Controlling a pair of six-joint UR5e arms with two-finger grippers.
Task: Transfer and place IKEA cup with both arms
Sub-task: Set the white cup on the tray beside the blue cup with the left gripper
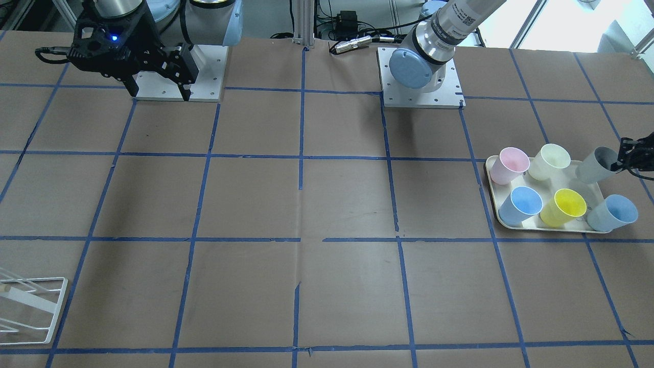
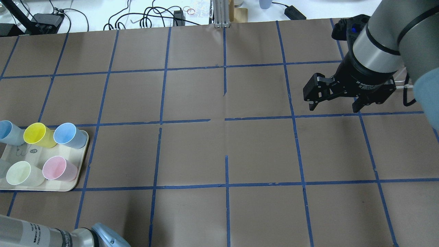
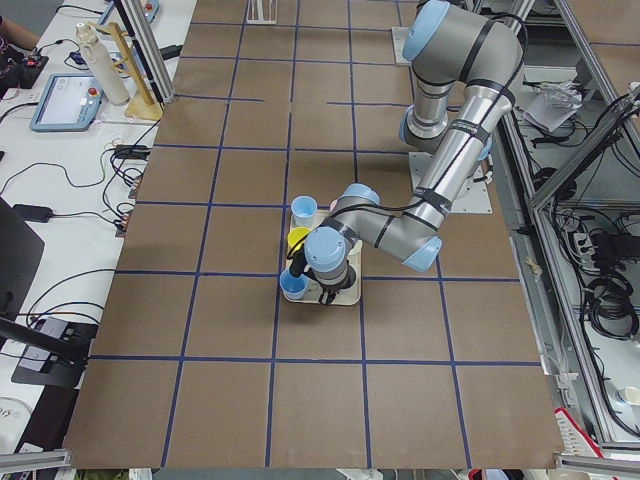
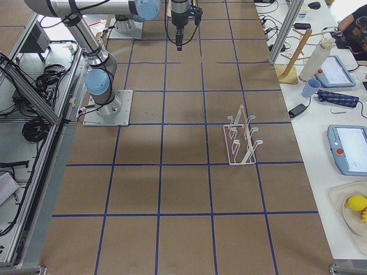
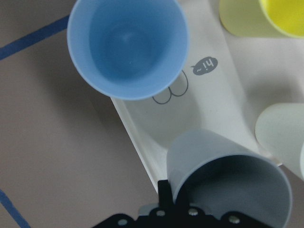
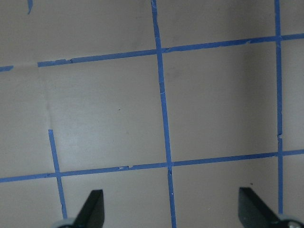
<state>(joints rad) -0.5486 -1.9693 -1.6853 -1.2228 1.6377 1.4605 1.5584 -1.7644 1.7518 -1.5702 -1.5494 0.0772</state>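
Note:
The pale grey IKEA cup [image 1: 597, 164] is tilted at the tray's corner nearest the left arm's side. My left gripper [image 1: 624, 162] is shut on its rim. In the left wrist view the cup [image 5: 223, 180] fills the lower right, with one black finger [image 5: 164, 192] against its outer wall. The cup leans over the cream tray [image 5: 142, 123] beside a blue cup [image 5: 127, 47]. My right gripper [image 2: 334, 104] is open and empty, hovering above the table near its own base [image 1: 159, 89]. Its fingertips [image 6: 94, 209] show over bare brown paper.
The tray [image 1: 531, 227] also holds pink [image 1: 509, 164], cream-yellow [image 1: 549, 161], blue [image 1: 521, 204], yellow [image 1: 563, 207] and pale blue [image 1: 613, 212] cups. A white wire rack [image 1: 30, 306] stands at the table's far end on the right arm's side. Blue tape lines grid the brown table.

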